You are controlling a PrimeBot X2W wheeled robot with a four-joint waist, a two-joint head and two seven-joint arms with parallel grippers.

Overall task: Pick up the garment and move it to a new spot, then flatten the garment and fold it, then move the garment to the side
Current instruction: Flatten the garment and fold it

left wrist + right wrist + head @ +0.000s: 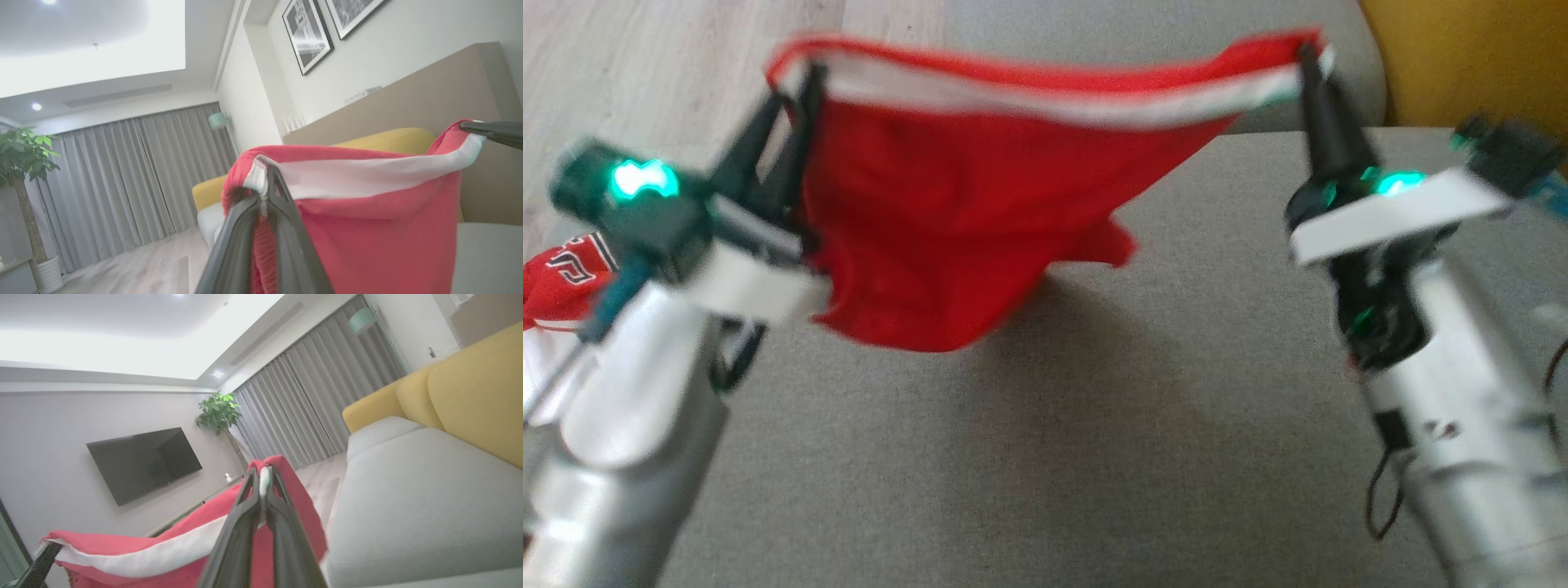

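Note:
The garment is red cloth with a white band along its top edge. It hangs in the air above the grey sofa seat, stretched between my two grippers. At its upper left corner my left gripper is shut on the banded edge; the left wrist view shows that gripper pinching the white band of the garment. My right gripper is shut on the upper right corner, and in the right wrist view this gripper clamps the garment at its edge.
Another red and white garment with lettering lies at the left edge of the seat. Yellow back cushions stand at the far right. Wooden floor lies beyond the sofa's far left edge.

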